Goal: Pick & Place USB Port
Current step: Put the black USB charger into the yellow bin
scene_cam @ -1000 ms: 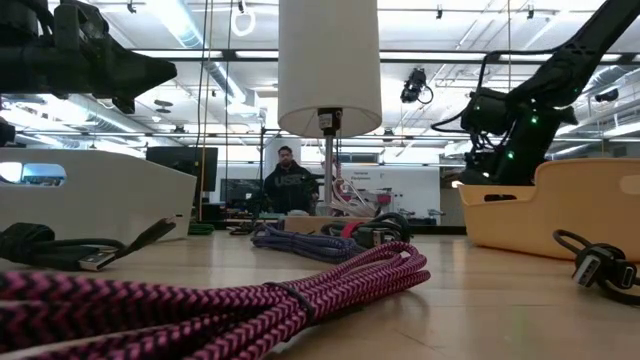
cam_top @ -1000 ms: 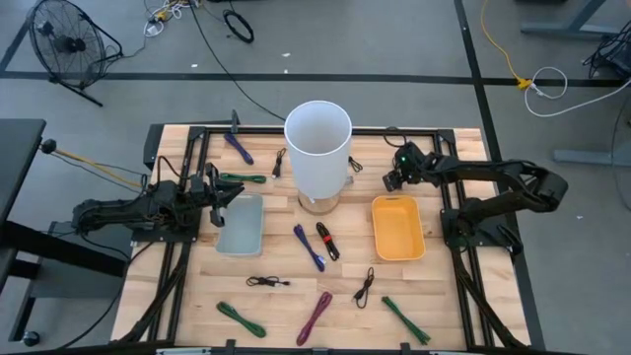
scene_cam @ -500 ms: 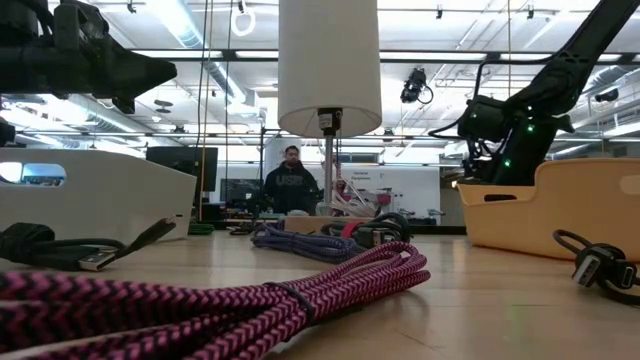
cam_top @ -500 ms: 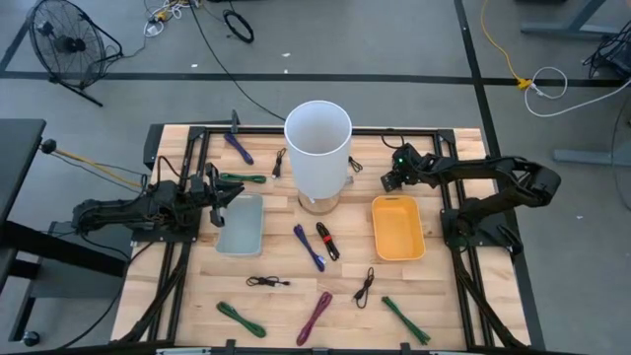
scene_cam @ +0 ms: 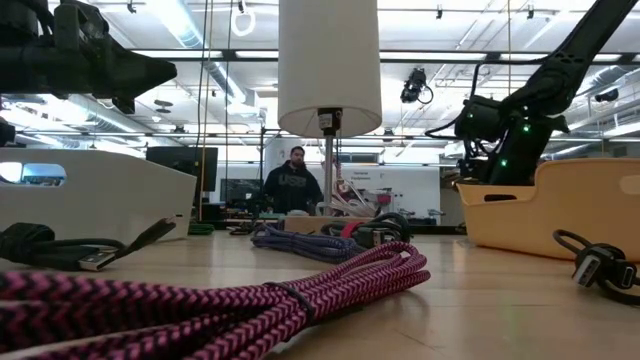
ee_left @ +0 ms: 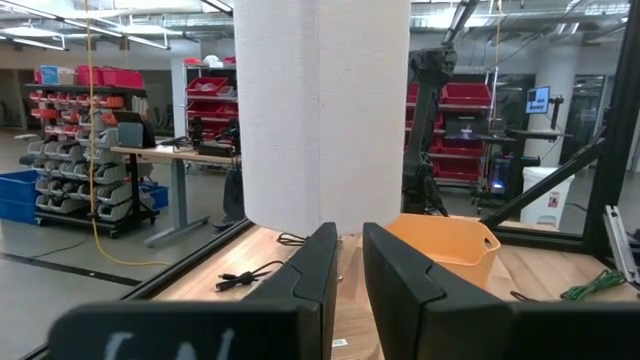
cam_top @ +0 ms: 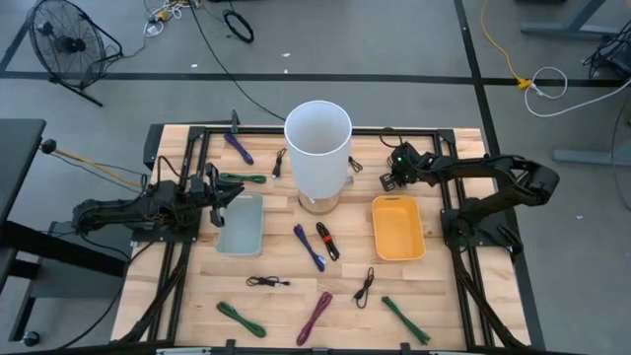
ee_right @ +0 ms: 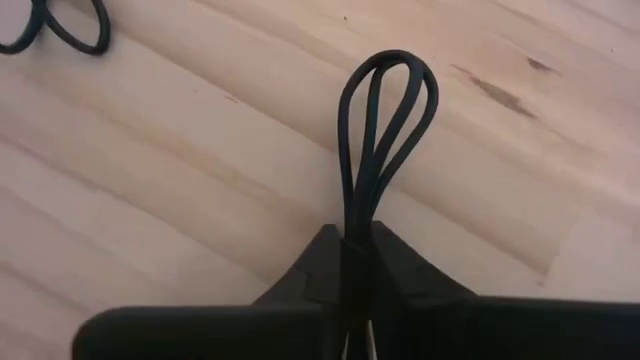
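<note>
USB cable (ee_right: 385, 140), black and bundled into loops, is sitting pinched between my right jaws, which are closing tight on its gathered end so the loops are fanning out ahead of the fingertips instead of sagging. From the wrist view the bundle is running straight down the middle of the jaws, centred, with bare wood of the desk (ee_right: 180, 180) lying beneath it, so I am judging that I am gripping it down at the surface.

My right gripper (cam_top: 393, 177) is down at the back of the desk, at about one o'clock from the desk's centre. I am holding it there because the orange bin (cam_top: 397, 228) is lying just toward six o'clock from the jaws, and that looks like the place for the drop. The white lampshade (cam_top: 317, 148) is standing at nine o'clock from me.

My left gripper (ee_left: 342, 262) is waiting at nine o'clock on the desk, jaws nearly together and holding nothing, beside the grey bin (cam_top: 241, 224). Other cables are lying scattered toward six o'clock, among them a magenta cable (cam_top: 315, 317).
</note>
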{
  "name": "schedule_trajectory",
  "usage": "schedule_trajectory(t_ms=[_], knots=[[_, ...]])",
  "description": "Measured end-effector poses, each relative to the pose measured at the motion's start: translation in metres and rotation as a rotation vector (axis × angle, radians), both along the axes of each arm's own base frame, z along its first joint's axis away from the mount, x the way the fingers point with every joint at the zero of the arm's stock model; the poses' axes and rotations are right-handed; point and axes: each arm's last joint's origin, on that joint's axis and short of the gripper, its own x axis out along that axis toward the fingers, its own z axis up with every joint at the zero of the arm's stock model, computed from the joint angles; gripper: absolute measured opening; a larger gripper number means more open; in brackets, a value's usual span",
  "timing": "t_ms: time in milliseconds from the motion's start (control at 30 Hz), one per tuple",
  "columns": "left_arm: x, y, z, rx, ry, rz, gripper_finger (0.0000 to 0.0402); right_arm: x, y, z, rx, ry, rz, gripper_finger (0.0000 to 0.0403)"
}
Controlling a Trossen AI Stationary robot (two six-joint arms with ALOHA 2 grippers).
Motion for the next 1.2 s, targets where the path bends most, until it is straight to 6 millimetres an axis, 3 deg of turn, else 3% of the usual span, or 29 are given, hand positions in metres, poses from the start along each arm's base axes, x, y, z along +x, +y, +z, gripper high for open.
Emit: schedule_trajectory(t_ms=[200,367,533,700,933,1200], knots=[[0.000,0.000,0.000,0.000,0.000,0.000,0.0058,0.009,-0.008,0.054,-0.069,-0.018,0.034,0.0020],[0.000,0.000,0.000,0.000,0.000,0.000,0.0058,0.009,-0.005,0.120,-0.155,-0.054,0.067,0.0017],[0.000,0.000,0.000,0.000,0.000,0.000,0.0058,-0.005,0.019,0.187,-0.205,-0.123,0.115,0.0017],[0.000,0.000,0.000,0.000,0.001,0.000,0.0058,-0.025,0.058,0.231,-0.196,-0.215,0.183,0.0017],[0.000,0.000,0.000,0.000,0.001,0.000,0.0058,-0.031,0.109,0.234,-0.072,-0.294,0.350,0.0017],[0.000,0.000,0.000,0.000,0.004,0.000,0.0058,-0.003,0.163,0.205,0.047,-0.269,0.589,0.0016]])
